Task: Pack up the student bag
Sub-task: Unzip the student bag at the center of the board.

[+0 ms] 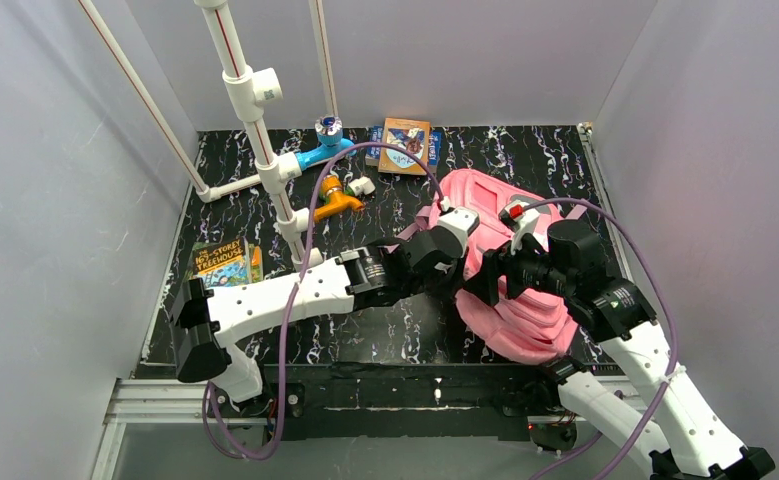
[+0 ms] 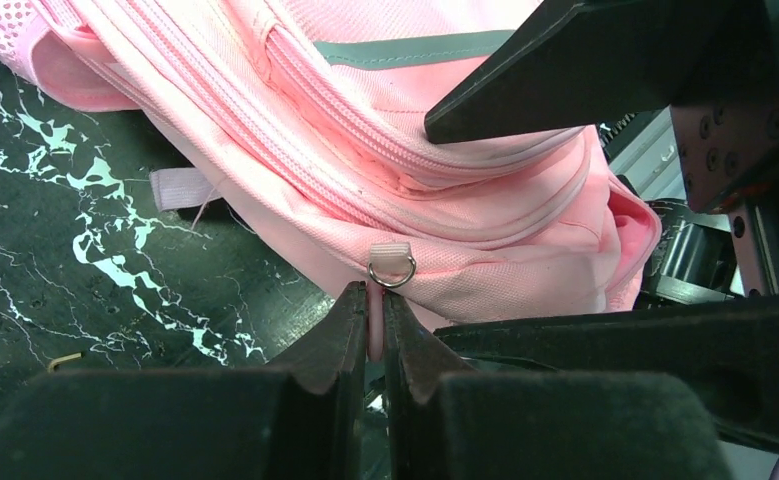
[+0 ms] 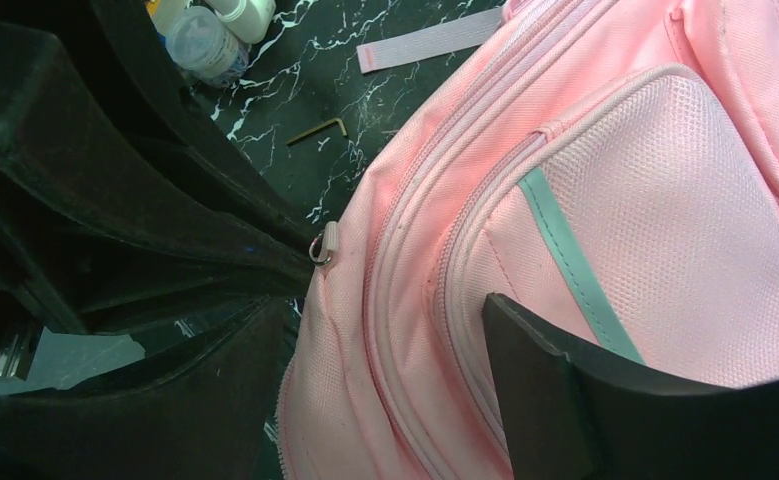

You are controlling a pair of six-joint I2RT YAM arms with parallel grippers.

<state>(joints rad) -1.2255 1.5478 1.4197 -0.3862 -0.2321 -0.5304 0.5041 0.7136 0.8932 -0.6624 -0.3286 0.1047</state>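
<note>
The student bag (image 1: 525,325) is a large pink backpack lying on the right of the black marbled table. My left gripper (image 2: 376,300) is at its left edge, shut on a thin pink zip pull hanging from a small metal ring (image 2: 392,268). In the top view the left gripper (image 1: 457,268) meets the bag's near-left side. My right gripper (image 3: 387,305) is open, its jaws standing wide over the bag's zip seams beside the grey-green trim (image 3: 570,265). It shows in the top view (image 1: 487,283), over the bag. The ring also shows in the right wrist view (image 3: 322,250).
A white pipe frame (image 1: 255,130) stands at the back left. A blue tap and an orange tap are fitted to it. A book (image 1: 406,145) at the back and another book (image 1: 223,262) on the left lie on the table. A small hex key (image 3: 317,130) lies by the bag.
</note>
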